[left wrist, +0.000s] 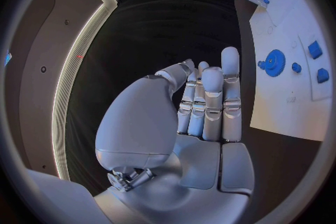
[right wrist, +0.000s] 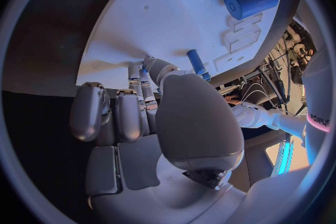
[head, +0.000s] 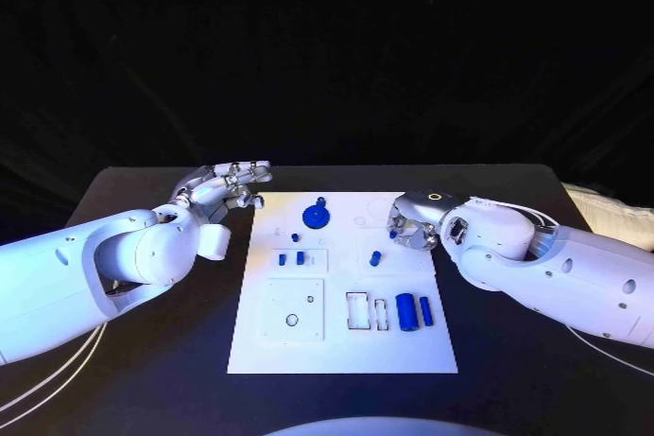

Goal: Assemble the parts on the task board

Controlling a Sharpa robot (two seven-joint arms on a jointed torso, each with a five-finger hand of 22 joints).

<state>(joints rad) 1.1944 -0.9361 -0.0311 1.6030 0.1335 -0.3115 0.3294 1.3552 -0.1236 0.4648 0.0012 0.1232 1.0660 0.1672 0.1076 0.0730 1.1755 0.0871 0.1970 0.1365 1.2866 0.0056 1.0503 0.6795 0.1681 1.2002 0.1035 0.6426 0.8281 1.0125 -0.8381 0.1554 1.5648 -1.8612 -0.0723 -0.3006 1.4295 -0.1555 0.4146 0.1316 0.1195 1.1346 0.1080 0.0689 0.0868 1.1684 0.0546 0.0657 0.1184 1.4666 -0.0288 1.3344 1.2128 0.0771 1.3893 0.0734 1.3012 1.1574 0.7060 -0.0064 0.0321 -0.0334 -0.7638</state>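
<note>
The white task board lies mid-table. On it sit a blue gear, two small blue blocks, a short blue peg, a thick blue cylinder and a slimmer one. My right hand hovers over the board's far right part, its thumb and fingertips pinching a small blue part that is mostly hidden. The peg lies just beyond that thumb. My left hand is raised off the board's far left corner, fingers straight and holding nothing.
Black table surrounds the board on all sides. Outlined recesses mark the board beside the cylinders, and a square plate with an oval hole sits at its near left. A pale object lies at the table's right edge.
</note>
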